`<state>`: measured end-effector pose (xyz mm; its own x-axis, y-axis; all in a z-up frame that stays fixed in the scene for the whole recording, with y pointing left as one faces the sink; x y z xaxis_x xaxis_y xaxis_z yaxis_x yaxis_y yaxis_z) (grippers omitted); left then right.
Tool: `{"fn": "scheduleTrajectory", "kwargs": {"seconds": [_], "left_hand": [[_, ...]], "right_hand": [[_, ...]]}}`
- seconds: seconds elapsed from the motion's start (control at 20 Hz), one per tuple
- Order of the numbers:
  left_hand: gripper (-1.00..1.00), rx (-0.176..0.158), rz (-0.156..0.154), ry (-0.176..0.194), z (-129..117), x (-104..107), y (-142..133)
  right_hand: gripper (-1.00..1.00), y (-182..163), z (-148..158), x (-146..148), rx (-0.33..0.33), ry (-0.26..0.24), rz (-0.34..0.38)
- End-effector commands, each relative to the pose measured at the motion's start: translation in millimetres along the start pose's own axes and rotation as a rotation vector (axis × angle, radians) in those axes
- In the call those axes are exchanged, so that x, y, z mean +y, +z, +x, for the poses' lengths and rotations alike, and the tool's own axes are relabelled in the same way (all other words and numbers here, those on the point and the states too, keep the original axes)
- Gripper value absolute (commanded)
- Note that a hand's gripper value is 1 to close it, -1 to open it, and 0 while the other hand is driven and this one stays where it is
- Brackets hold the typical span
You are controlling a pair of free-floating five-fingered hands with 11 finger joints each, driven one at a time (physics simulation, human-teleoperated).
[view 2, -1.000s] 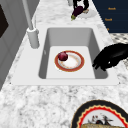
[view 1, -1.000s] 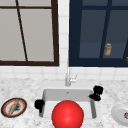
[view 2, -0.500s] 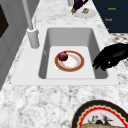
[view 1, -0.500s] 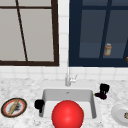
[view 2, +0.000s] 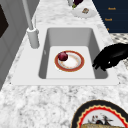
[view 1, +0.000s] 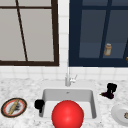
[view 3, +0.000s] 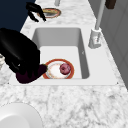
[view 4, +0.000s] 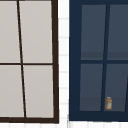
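Two black hands float at the sink (view 1: 67,94), and the right hand (view 1: 111,88) is the one carrying something. Its fingers are clamped round a dark purple eggplant (view 1: 107,95), held over the marble surface to the right of the basin and behind a white plate (view 1: 117,113).

The eggplant lies roughly level. Its long axis runs along the surface, and one end pokes out of the grip toward the sink. The white plate sits near it, to the front and slightly right, and the two are clearly apart. The right side view shows the same hold from close up, with the purple body sticking out beneath the curled fingers.

The left hand (view 1: 39,103) hangs by the sink's left rim. Its fingers are loosely bent and apart, holding nothing, and it is well away from the eggplant — the right hand is by far the nearer to the white plate.

Down in the basin a red-rimmed plate (view 2: 81,61) carries a round dark red fruit (view 2: 62,56). A large red ball (view 1: 67,115) sits in the foreground of the front view.

Against the picture from a second ago, the right hand and its eggplant have drifted rightward — further from the sink and closer to the white plate. The left hand has hardly shifted.
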<state>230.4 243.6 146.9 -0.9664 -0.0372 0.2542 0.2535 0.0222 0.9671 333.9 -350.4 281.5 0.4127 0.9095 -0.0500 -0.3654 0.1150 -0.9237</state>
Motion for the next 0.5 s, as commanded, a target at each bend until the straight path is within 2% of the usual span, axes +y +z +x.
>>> {"fn": "scheduleTrajectory", "kwargs": {"seconds": [0.0, 0.45], "left_hand": [[0.0, 0.0, 0.0, 0.0, 0.0, 0.0, 0.0], [0.0, 0.0, 0.0, 0.0, 0.0, 0.0, 0.0]], "right_hand": [[1.0, -4.6, -20.4, -0.8, -0.025, 0.031, 0.016], [1.0, -25.6, -67.4, -0.2, -0.029, 0.028, 0.03]]}}
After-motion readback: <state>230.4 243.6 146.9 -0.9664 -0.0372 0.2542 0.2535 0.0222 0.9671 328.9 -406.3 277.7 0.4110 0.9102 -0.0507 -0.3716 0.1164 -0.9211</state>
